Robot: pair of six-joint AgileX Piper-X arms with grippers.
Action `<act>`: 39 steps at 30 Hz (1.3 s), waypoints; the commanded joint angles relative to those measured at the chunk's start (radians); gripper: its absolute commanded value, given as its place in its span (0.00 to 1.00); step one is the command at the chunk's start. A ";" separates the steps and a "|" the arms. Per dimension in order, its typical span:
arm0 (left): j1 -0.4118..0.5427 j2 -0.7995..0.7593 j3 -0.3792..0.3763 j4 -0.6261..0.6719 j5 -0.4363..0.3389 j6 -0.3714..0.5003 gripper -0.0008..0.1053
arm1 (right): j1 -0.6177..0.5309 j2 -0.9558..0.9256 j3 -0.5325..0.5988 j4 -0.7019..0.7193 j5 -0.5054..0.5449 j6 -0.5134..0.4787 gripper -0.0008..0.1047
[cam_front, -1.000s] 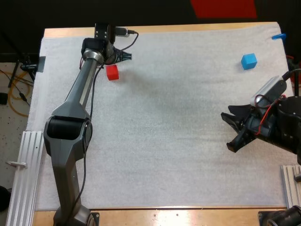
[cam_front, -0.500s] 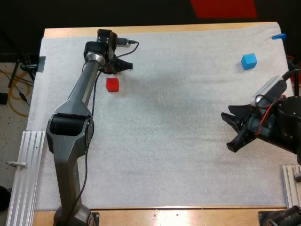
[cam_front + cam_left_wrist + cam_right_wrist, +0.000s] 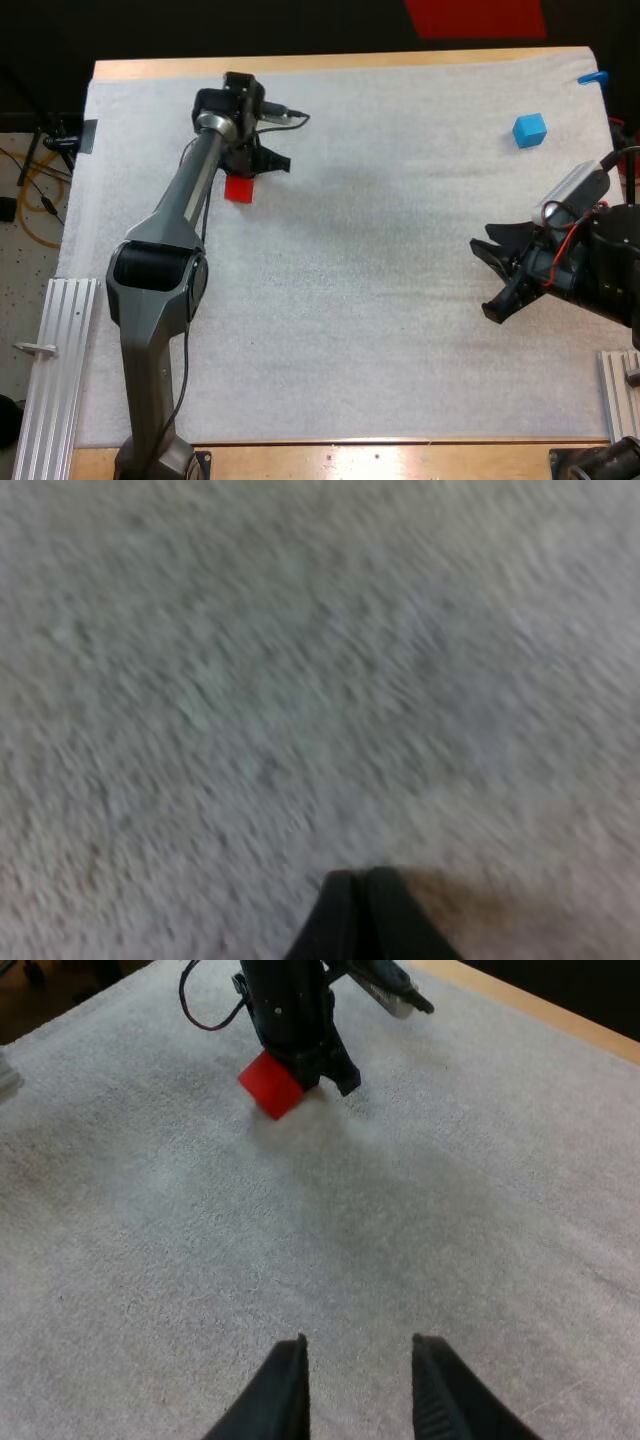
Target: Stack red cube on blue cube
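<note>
Bearing decides the coming grab: in the high view the red cube (image 3: 238, 189) lies at about 6 o'clock from the left gripper (image 3: 282, 163). It is just beside the gripper's body and in front of the tips, not between them. The left jaws are pressed together on nothing, over bare white mat (image 3: 380, 330). Being a cube, it has no long axis. It seems turned a little off square to the mat's edges, though the gripper hides its far edge. It is small, bright red and sharp-cornered, flat on the mat in the tabletop's back left part. The blue cube (image 3: 530, 130) sits well apart, at about 3 o'clock from it. The right gripper (image 3: 492, 280), jaws apart and empty, is nearer the blue cube; the left gripper is far nearer the red.
</note>
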 commanded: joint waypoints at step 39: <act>-0.014 -0.820 0.516 -0.077 -0.058 0.112 0.01 | 0.001 -0.002 -0.009 -0.050 0.000 -0.003 0.40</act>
